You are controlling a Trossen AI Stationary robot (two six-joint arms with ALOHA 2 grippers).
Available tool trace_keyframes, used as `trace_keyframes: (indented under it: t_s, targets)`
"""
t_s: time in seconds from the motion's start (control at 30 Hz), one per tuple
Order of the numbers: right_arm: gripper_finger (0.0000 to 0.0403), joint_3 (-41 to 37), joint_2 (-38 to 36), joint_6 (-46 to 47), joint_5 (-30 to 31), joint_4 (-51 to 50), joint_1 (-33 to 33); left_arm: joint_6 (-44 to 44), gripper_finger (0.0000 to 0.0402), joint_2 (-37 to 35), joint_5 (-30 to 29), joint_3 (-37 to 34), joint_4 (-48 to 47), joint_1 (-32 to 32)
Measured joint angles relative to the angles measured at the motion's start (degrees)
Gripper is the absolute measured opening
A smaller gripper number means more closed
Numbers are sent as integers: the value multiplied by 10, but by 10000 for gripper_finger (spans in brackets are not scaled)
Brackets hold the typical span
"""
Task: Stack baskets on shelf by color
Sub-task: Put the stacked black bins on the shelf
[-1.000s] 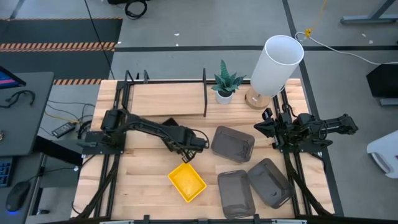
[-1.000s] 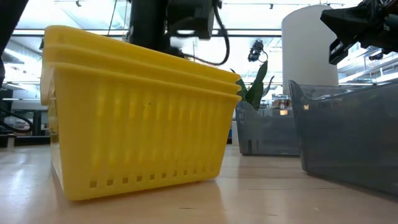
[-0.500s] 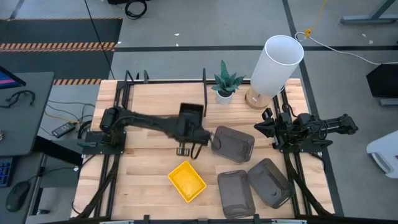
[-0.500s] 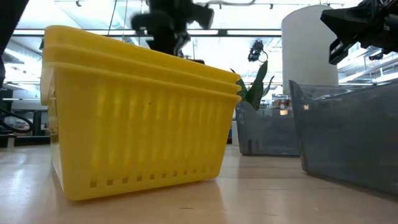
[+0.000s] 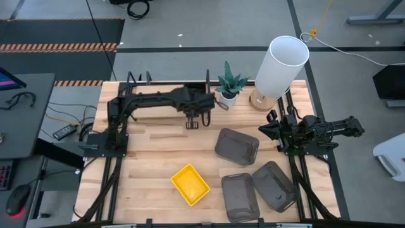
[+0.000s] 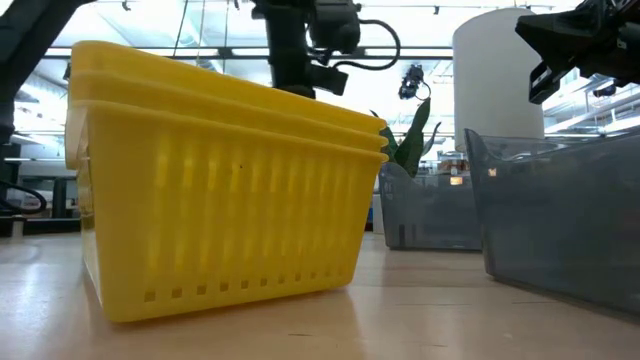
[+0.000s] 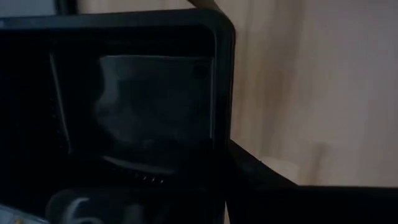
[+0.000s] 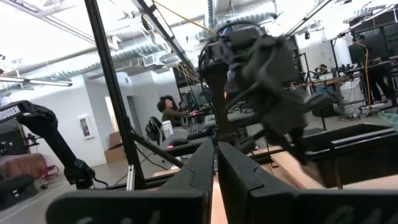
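High view: my left claw [image 5: 192,121] hangs over the right end of the shelf [image 5: 152,95], which runs along the far side of the table [image 5: 145,164]. Its fingers are pinched narrow. In the left wrist view a black basket [image 7: 155,112] fills the picture right at them, over light wood, so I read it as gripped by its rim.

My right claw [image 5: 269,130] waits at the table's right edge. Its fingers are nearly together, with nothing between them.

The yellow baskets [image 5: 190,185] sit nested in one stack on the near middle of the table, well apart from the shelf. Three grey baskets lie to their right. One [image 5: 236,146] is nearer the shelf. The other two [image 5: 240,196] [image 5: 274,185] are side by side at the near edge.

A plant [image 5: 228,85] stands just past the shelf's right end.
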Motion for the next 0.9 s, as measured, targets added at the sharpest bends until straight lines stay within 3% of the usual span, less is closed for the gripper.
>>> trace_keyframes:
  t_s: [0.4, 0.77, 0.9]
  targets:
    - [27, 0, 0, 0, 0, 0, 0, 35, 26, 2, 14, 0, 18, 6]
    - [27, 0, 0, 0, 0, 0, 0, 32, 29, 45, -15, 0, 20, 33]
    - [27, 0, 0, 0, 0, 0, 0, 17, 56, 45, -17, 0, 27, 30]
